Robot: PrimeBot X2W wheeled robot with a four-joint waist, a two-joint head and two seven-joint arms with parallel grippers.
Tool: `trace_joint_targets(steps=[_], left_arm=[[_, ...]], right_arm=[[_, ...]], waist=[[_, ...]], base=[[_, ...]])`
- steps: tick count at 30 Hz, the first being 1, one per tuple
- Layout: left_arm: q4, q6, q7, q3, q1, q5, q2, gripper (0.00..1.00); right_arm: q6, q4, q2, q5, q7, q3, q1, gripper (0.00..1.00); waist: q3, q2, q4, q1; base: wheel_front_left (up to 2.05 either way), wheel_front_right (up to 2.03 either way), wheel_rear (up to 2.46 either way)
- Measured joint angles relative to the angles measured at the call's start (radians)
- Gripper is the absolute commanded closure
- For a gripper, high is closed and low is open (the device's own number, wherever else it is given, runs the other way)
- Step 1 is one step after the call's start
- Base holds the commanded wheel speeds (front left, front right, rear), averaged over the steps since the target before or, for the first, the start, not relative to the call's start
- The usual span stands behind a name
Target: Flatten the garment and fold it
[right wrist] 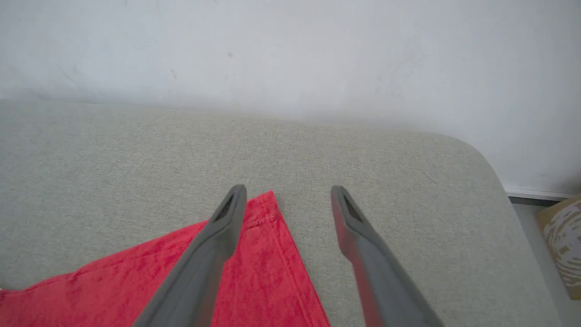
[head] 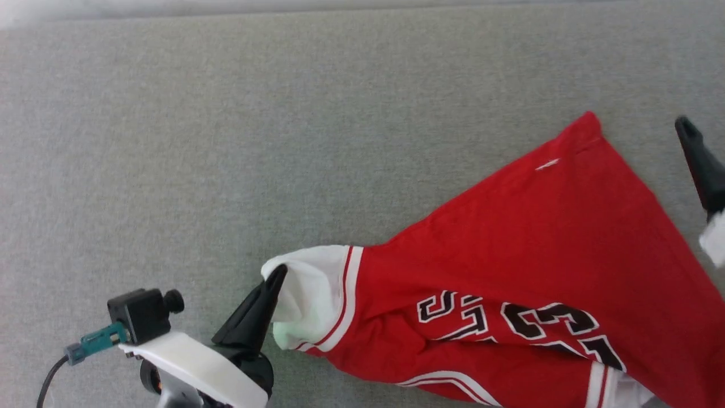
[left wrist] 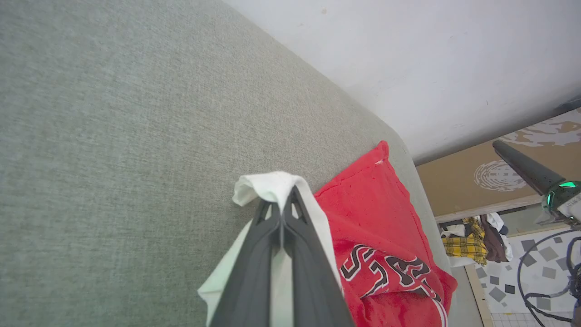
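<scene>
The garment (head: 538, 243), red with black "23" lettering, lies crumpled on the grey cushioned surface (head: 226, 141) at the right. Its white sleeve (head: 308, 294) with red-striped trim points left. My left gripper (head: 277, 277) is shut on that sleeve; in the left wrist view the closed fingertips (left wrist: 286, 202) pinch the white cloth (left wrist: 265, 186), with the red body (left wrist: 376, 218) trailing behind. My right gripper (right wrist: 288, 193) stands open just above the garment's far red corner (right wrist: 270, 204), holding nothing. One of its dark fingers (head: 699, 161) shows at the right edge of the head view.
The grey surface ends at a pale wall (right wrist: 290, 50) behind and a rounded edge (right wrist: 490, 168) on the right. Beyond that edge are a cardboard box (left wrist: 476, 181), a heap of clothes (left wrist: 472, 240) on the floor and cables (left wrist: 540, 281).
</scene>
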Motion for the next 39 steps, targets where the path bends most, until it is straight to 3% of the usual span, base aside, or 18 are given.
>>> trace_joint_targets(steps=[9, 21, 22, 23, 24, 27, 31, 35, 39], left_arm=[[0.040, -0.024, -0.009, -0.032, -0.058, 0.002, -0.012, 1.00], [0.073, -0.036, -0.019, -0.050, -0.084, 0.002, -0.012, 1.00], [0.074, -0.039, -0.019, -0.050, -0.084, 0.002, -0.012, 1.00], [0.074, -0.040, -0.019, -0.049, -0.084, 0.002, -0.011, 1.00], [0.074, -0.040, -0.019, -0.049, -0.084, 0.002, -0.010, 1.00], [0.072, -0.040, -0.019, -0.047, -0.084, -0.001, -0.007, 1.00], [0.066, -0.040, -0.027, -0.036, -0.106, 0.002, 0.005, 1.00], [0.075, -0.022, -0.046, -0.006, -0.183, 0.032, 0.011, 1.00], [0.138, 0.030, -0.043, 0.017, -0.299, 0.093, 0.026, 1.00]], right_arm=[[0.000, 0.287, -0.083, -0.064, 0.054, 0.131, -0.179, 0.00], [0.000, 0.415, -0.134, -0.069, 0.098, 0.121, -0.190, 0.00], [0.000, 0.416, -0.130, -0.067, 0.117, 0.116, -0.191, 0.46], [0.000, 0.416, -0.124, -0.062, 0.135, 0.110, -0.195, 0.84], [0.000, 0.414, -0.118, -0.053, 0.160, 0.107, -0.199, 1.00], [0.000, 0.397, -0.104, -0.034, 0.200, 0.107, -0.199, 1.00], [0.000, 0.384, -0.094, -0.035, 0.171, 0.115, -0.195, 1.00], [0.000, 0.375, -0.055, -0.044, 0.057, 0.112, -0.202, 1.00], [0.000, 0.385, 0.003, -0.051, -0.075, 0.117, -0.235, 1.00]], waist=[[0.082, 0.0000, 0.085, 0.0001], [0.148, -0.0001, 0.160, -0.0002], [0.151, 0.0000, 0.161, -0.0002], [0.151, 0.0000, 0.161, -0.0002], [0.151, 0.0000, 0.159, -0.0003], [0.144, -0.0001, 0.149, -0.0002], [0.121, 0.0000, 0.135, -0.0002], [0.083, -0.0001, 0.120, -0.0002], [0.032, 0.0000, 0.102, -0.0002]], base=[[0.00, 0.00, 0.00], [0.00, 0.00, 0.00], [0.00, 0.00, 0.00], [0.00, 0.00, 0.00], [0.00, 0.00, 0.00], [0.00, 0.00, 0.00], [0.00, 0.00, 0.00], [0.00, 0.00, 0.00], [0.00, 0.00, 0.00]])
